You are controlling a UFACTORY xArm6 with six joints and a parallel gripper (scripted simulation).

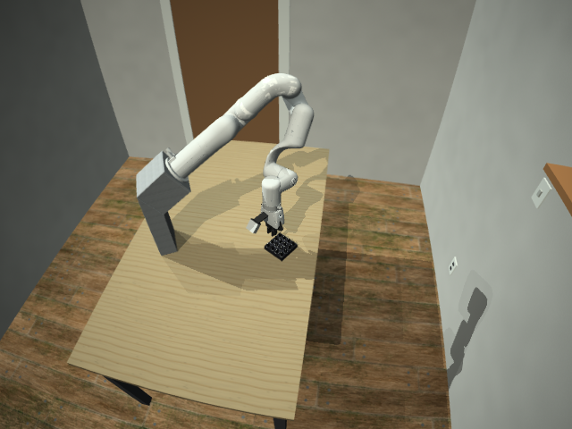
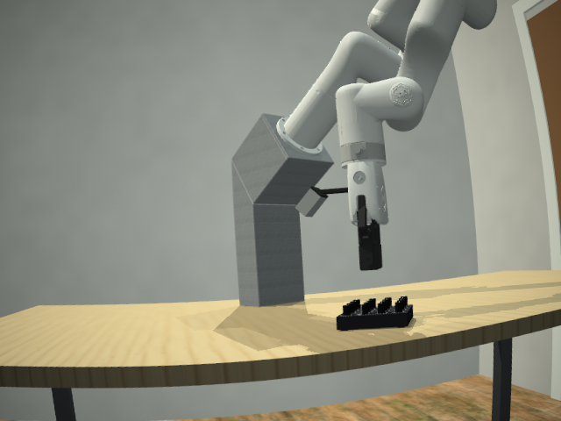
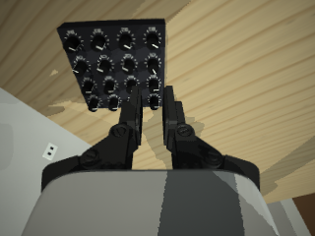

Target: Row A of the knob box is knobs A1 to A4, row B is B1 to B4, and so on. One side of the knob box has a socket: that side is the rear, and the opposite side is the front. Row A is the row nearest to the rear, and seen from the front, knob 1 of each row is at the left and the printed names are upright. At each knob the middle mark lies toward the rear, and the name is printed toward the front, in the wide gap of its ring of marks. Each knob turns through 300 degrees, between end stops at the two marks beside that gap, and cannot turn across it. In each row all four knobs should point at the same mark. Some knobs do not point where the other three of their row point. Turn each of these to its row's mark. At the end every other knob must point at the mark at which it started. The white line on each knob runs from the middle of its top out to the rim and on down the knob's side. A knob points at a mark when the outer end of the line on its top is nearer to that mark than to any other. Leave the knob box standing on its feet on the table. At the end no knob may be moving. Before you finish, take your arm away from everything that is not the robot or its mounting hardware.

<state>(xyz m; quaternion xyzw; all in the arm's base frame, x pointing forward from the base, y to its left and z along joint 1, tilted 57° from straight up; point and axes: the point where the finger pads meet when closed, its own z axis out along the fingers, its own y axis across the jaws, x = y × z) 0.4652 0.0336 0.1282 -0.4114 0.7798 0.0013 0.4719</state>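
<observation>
The black knob box (image 1: 273, 253) (image 2: 372, 322) (image 3: 111, 22) stands on the table with four rows of knobs on top. In the wrist view, the white lines of the farthest row, such as on its left knob (image 3: 73, 43), all point lower right. In the row below it, three lines point lower left; that of the rightmost knob (image 3: 154, 64) points nearly straight down. The printed names are too small to read. My gripper (image 1: 274, 232) (image 2: 370, 268) (image 3: 152, 98) points down above the box, its fingers slightly apart and empty. They partly hide the nearest rows.
The wooden table (image 1: 198, 341) (image 2: 149, 335) carries the arm's grey pedestal (image 1: 159, 231) (image 2: 278, 253), which stands well away from the box. The table's long edge lies close beyond the box. A small camera block (image 1: 253, 225) (image 2: 311, 202) sticks out from the wrist.
</observation>
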